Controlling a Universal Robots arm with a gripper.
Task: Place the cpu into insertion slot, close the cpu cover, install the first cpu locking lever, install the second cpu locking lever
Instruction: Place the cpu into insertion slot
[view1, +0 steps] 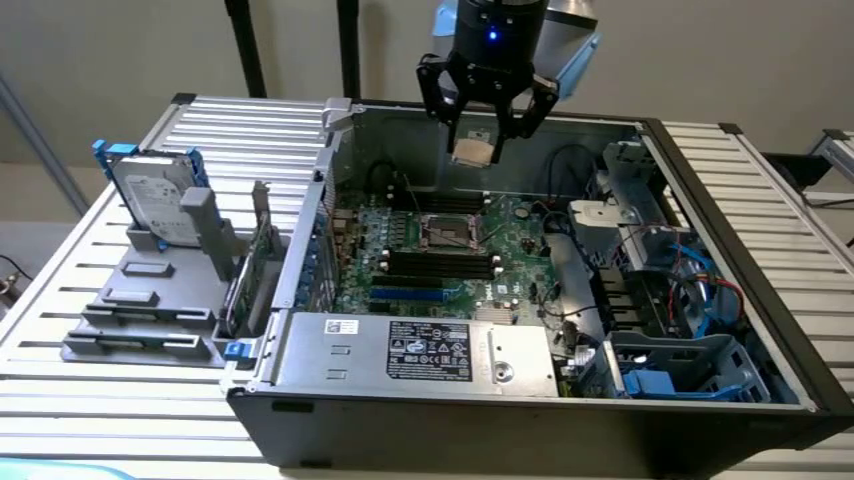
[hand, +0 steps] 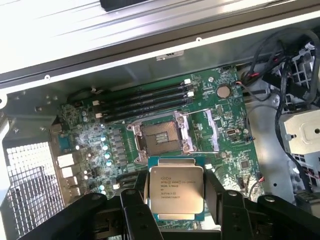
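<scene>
The gripper (hand: 175, 202) grips the cpu (hand: 176, 187) by two opposite edges, high above the open case. This looks like step one. Far below, the insertion slot (hand: 160, 138) lies uncovered. Seating likely demands square alignment and a straight, gentle descent.

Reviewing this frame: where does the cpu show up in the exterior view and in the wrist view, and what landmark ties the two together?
Exterior view: the cpu hangs in the gripper above the open case, near the picture's upper middle.
Wrist view: the cpu sits between the black fingers, printed face toward the camera.
Shared landmark: the insertion slot on the green motherboard.
</scene>
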